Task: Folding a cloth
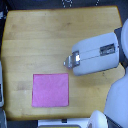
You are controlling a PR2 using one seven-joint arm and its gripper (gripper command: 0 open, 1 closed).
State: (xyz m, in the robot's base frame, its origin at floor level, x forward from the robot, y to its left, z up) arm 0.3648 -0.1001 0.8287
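Below and toward the exterior view's left of the gripper (66,61) — jaw state impossible to tell — the cloth (50,90) is lying flat and unfolded on the wooden table (35,40), apart from the claw, presumably awaiting a corner grasp.

I seem to be in a lab or robot test setup. My white arm (97,54) reaches over a plain wooden tabletop (45,35). The table's dark surroundings are too blurred to tell more.
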